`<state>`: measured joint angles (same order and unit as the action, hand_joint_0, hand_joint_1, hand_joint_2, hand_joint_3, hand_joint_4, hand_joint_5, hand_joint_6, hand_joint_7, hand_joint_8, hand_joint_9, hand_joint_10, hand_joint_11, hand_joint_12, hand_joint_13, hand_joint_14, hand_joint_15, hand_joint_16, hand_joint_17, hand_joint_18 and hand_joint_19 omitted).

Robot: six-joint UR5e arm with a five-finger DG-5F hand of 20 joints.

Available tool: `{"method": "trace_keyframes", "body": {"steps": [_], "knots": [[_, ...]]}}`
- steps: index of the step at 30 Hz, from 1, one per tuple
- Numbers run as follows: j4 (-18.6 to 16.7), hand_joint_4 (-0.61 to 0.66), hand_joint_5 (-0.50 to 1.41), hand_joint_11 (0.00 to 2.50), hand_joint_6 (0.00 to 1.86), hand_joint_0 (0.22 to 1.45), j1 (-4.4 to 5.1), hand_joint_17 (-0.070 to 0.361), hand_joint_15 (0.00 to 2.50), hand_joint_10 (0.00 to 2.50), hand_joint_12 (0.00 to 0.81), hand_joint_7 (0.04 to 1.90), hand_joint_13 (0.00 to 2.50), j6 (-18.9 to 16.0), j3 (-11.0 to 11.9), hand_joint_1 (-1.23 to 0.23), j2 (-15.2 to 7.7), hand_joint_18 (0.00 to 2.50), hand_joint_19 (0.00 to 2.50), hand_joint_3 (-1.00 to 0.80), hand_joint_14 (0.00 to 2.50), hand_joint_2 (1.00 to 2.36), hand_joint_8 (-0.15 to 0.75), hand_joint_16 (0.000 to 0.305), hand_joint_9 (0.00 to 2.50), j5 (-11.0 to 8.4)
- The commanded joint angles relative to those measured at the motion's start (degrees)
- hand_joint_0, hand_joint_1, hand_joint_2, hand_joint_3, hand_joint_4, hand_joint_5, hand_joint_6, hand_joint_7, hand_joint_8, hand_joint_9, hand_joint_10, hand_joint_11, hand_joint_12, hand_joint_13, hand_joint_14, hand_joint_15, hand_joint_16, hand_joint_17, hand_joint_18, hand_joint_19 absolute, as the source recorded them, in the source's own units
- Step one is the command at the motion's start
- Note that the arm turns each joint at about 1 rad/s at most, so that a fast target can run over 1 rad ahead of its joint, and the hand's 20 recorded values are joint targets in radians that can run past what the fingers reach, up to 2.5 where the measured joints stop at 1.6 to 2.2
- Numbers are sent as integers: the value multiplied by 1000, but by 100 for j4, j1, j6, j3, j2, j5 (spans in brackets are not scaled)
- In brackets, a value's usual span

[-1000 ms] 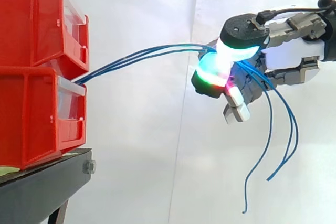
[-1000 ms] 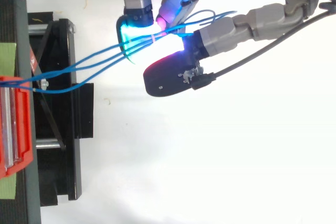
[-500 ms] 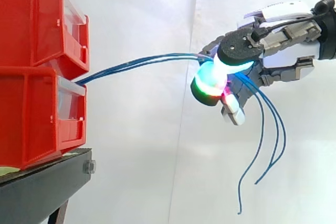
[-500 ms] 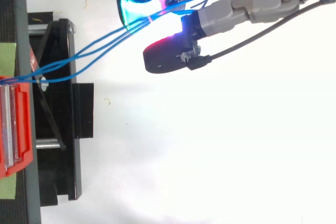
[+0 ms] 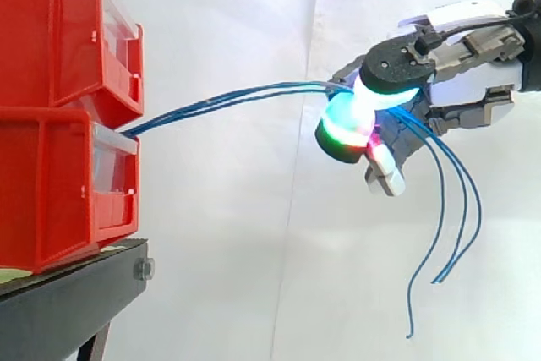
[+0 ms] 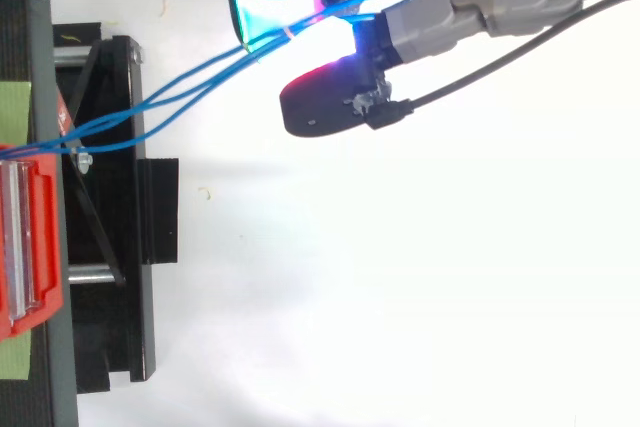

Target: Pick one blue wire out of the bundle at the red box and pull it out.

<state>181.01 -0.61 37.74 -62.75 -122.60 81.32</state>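
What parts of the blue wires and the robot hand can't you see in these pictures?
Wire ends: in the side view the blue wires vanish behind the front lip of the lower red box.
How many wires are pinched: the robot hand is curled round them, but its glowing pads wash out that spot in both views.
Far fingers: cut off by the top view's upper edge.

side cam: level w/ red bins, close, looks across, bins left, hand from right, white curtain behind | top cam: looks down, close, bins at left edge, hand at top | shared: bin fronts, black stand, blue wires, hand
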Motion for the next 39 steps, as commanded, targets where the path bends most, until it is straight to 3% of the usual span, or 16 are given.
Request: {"method": "trace_keyframes", "body": {"steps": [1,12,31,39], "knots": [[92,219,-141,639,906,587,-1,125,571,13,423,971,956,-240,0,-723,8,823,531,-330,20,1013,362,56,966,59],[417,214,-141,647,905,585,35,125,569,15,424,983,954,-1260,0,-718,8,820,539,-328,18,1013,364,56,962,376],[417,225,-150,637,889,538,-1,131,560,14,433,919,943,-1278,0,-672,8,811,542,-460,18,1003,368,58,945,384],[408,219,-140,641,896,576,-1,127,573,12,427,998,948,-1269,0,-615,8,805,551,-364,20,1011,365,56,966,384]]}}
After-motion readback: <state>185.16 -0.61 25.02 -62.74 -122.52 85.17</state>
